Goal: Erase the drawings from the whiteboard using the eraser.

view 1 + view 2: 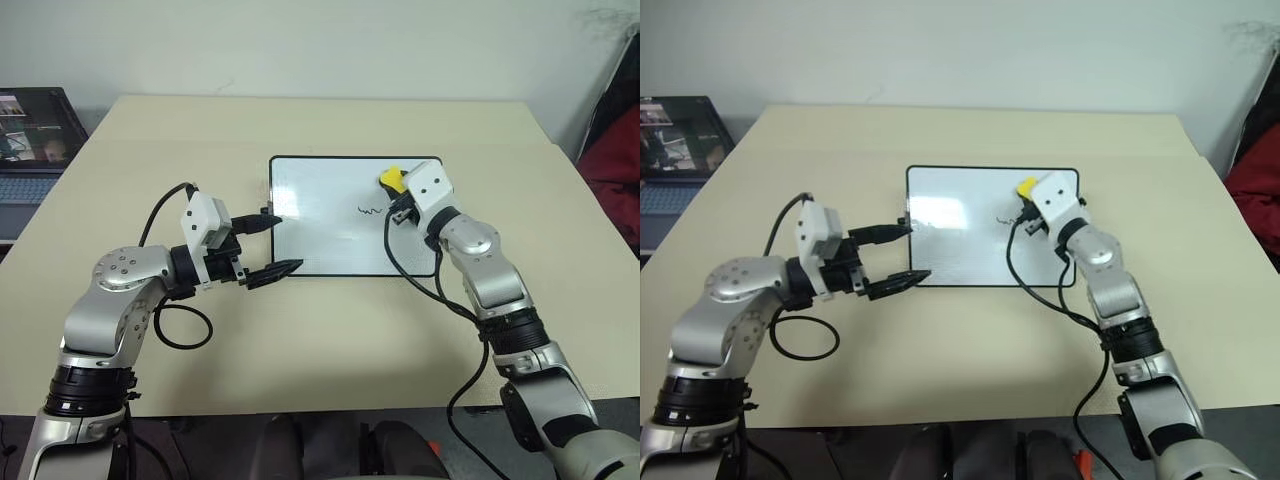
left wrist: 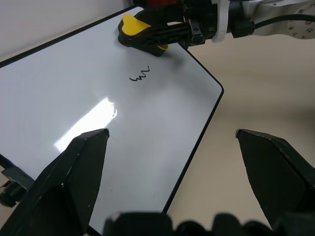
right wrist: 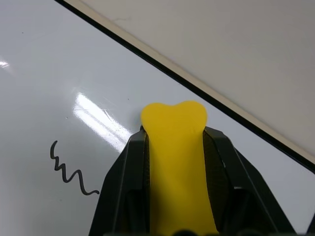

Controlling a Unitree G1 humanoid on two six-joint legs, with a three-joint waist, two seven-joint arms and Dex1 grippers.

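The whiteboard (image 1: 320, 200) stands propped up in the middle of the table. One black squiggly drawing (image 1: 370, 211) sits on its right half, also seen in the wrist views (image 2: 140, 76) (image 3: 69, 169). My right gripper (image 1: 397, 192) is shut on the yellow eraser (image 1: 391, 179), which is at the board's upper right corner, just beyond the squiggle. The eraser's tip (image 3: 173, 115) sticks out past the black fingers (image 3: 120, 172). My left gripper (image 1: 286, 243) is open at the board's left edge, one finger in front of the board and one in front of the lower edge.
A laptop (image 1: 35, 140) stands off the table's far left. A dark red and black object (image 1: 615, 150) is at the far right. Black cables (image 1: 420, 280) hang from both arms over the beige table (image 1: 330, 350).
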